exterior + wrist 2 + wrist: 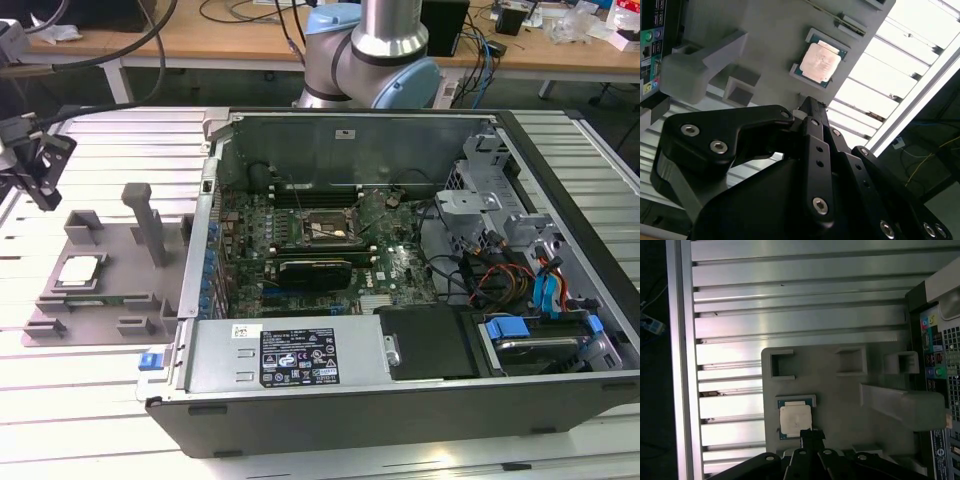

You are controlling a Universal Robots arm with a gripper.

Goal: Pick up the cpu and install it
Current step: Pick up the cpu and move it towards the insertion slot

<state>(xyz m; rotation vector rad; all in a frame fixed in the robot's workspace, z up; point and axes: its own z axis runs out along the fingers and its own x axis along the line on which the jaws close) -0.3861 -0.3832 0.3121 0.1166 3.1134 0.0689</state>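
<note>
The cpu (82,270) is a thin square chip with a silver-grey top. It lies flat in a recess of the grey fixture tray (110,255), on the exterior view's left. Both wrist views show the cpu (821,62) (795,420) just beyond the fingertips, apart from them. My black gripper (46,192) hangs above the table at the tray's far left corner, higher than the chip. The gripper (807,104) (808,432) is shut, its fingertips meeting with nothing between them. The black socket frame (328,230) sits on the motherboard inside the open computer case.
The open computer case (400,390) takes up the middle and the exterior view's right, its rear wall beside the tray. A tall grey post (148,222) and several low blocks rise from the tray. Slatted aluminium table (90,400) surrounds them. Cables hang at the far left.
</note>
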